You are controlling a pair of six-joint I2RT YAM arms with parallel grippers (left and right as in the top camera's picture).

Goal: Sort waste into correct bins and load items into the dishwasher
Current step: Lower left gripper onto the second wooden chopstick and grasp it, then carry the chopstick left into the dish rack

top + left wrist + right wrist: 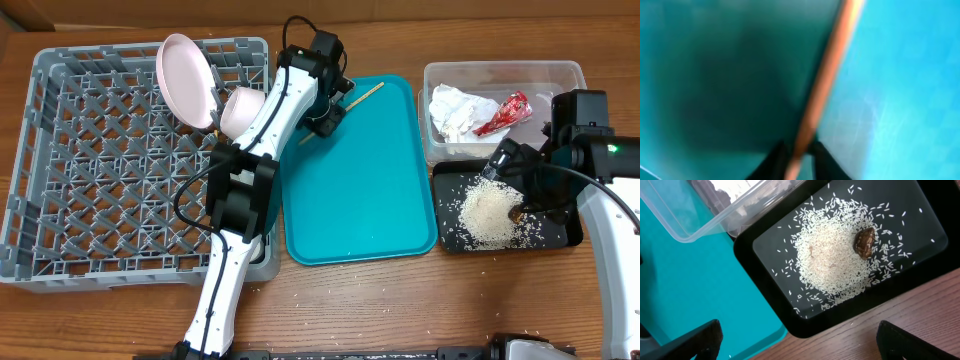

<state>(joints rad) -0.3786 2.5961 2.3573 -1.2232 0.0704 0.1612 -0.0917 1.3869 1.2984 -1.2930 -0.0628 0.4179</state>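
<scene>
Blurred chopstick [822, 85], both ends cropped

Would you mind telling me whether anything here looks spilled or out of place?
Nothing serious. The rice is scattered around its heap but seems contained in the black tray, with one brown scrap on top. The pink plate leans tilted at the back of the rack.

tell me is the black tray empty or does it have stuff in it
Not empty: a heap of rice grains with one brown scrap lies in the black tray.
</scene>
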